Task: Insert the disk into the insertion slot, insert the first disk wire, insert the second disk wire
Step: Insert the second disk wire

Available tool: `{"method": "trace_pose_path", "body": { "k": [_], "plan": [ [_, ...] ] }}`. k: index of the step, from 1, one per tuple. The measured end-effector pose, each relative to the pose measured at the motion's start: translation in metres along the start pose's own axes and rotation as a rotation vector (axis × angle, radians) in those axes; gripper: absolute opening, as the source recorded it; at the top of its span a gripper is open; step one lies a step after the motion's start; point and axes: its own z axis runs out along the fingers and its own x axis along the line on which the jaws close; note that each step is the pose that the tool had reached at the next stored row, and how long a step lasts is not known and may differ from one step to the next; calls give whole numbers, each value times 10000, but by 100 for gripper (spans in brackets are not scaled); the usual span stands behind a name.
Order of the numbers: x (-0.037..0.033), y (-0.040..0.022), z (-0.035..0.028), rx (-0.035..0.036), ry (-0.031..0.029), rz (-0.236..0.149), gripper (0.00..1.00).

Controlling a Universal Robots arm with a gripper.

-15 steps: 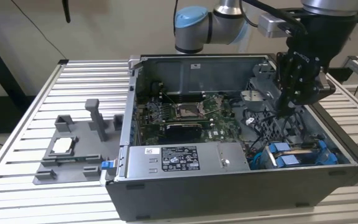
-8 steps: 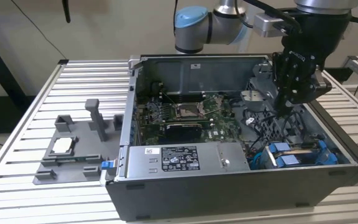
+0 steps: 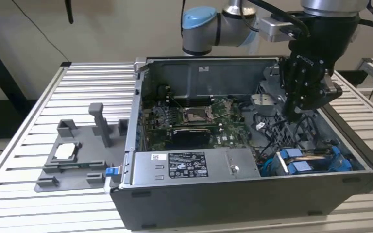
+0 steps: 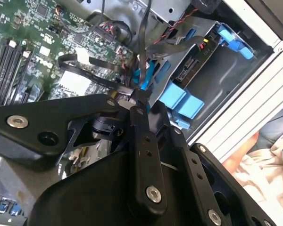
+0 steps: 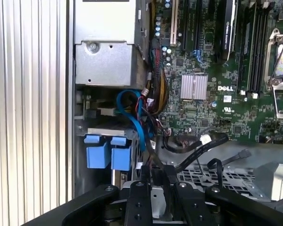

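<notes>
One disk wire (image 4: 143,42) is lined up, not yet pinched, between the narrowed fingers of the gripper (image 5: 156,176), judged so that its end can be presented for plugging. The disk (image 3: 303,165) sits in its slot just beyond the fingertips (blue tabs outward). A blue cable (image 5: 132,115) and loose black cables (image 5: 198,147) crowd close beside the fingers.

Robotics lab or test workshop: slatted aluminium surface (image 3: 18,160) under open computer case (image 3: 238,204), grey fixture (image 3: 76,160) beside case, robot arm (image 3: 225,24) above case.
</notes>
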Motion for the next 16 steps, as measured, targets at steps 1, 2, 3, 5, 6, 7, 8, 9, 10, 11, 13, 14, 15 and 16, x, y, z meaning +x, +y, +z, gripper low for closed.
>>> {"method": "trace_pose_path", "body": {
  "k": [1, 2, 3, 5, 6, 7, 8, 9, 10, 11, 13, 14, 15, 16],
  "plan": [
    [-1, 8, 4, 13, 13, -38, 27],
    [-2, 16, 10, 30, 28, -74, 27],
    [-3, 24, 17, 58, 42, -106, 27],
    [-6, 41, 33, 146, 53, -155, 27],
    [-8, 55, 42, 206, 55, -168, 27],
    [-9, 70, 48, 268, 59, -176, 27],
    [-11, 87, 53, 323, 61, -181, 27],
    [-12, 106, 57, 368, 63, -188, 27],
    [-13, 123, 60, 404, 65, -193, 27],
    [-14, 139, 62, 452, 67, -199, 27],
    [-15, 164, 64, 631, 77, -204, 27],
    [-15, 174, 63, 723, 82, -206, 27],
    [-15, 182, 63, 813, 86, -215, 27],
    [-16, 186, 64, 910, 88, -223, 27]
  ]
}}
